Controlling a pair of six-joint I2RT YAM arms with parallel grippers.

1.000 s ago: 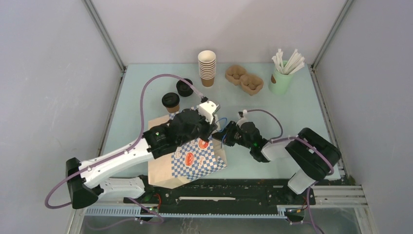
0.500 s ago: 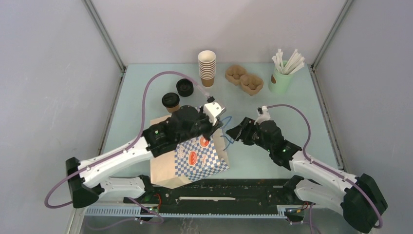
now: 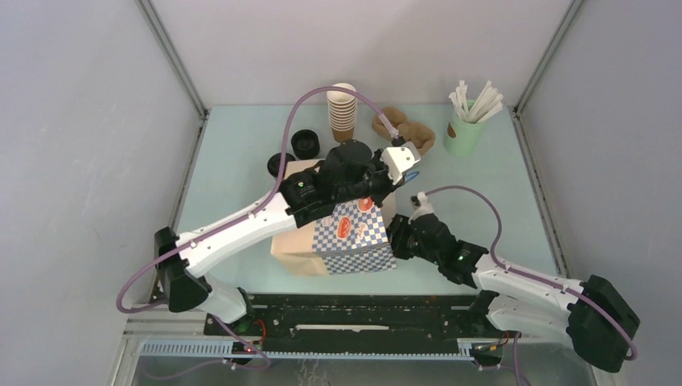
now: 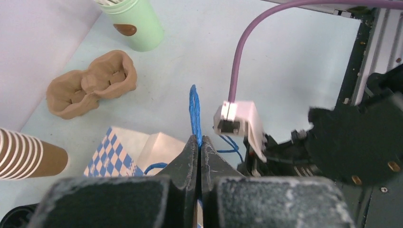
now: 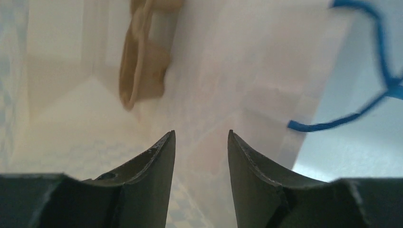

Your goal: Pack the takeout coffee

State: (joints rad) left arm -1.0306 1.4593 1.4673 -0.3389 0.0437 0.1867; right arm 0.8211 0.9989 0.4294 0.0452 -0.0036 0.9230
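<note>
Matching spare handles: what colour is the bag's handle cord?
Blue; the handle cord shows best in the left wrist view.

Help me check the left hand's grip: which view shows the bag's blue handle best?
Left wrist: the blue handle rises out of the shut left hand, the pinch plainly visible. The top view shows only a blue sliver beside that hand. The right wrist shows a blue loop at the edge of the bag, no grip.

The pale green bench [image 3: 499, 193] carries, along its far edge, a stack of brown cups [image 3: 342, 112], a brown pulp tray [image 3: 418, 135] and a green cup [image 3: 460, 135] with white straws. A black lid [image 3: 305, 144] lies left of the stack. A second one [image 3: 277, 163] is half hidden behind the checkered bag [image 3: 354, 237] toward the back left of the bench.
</note>
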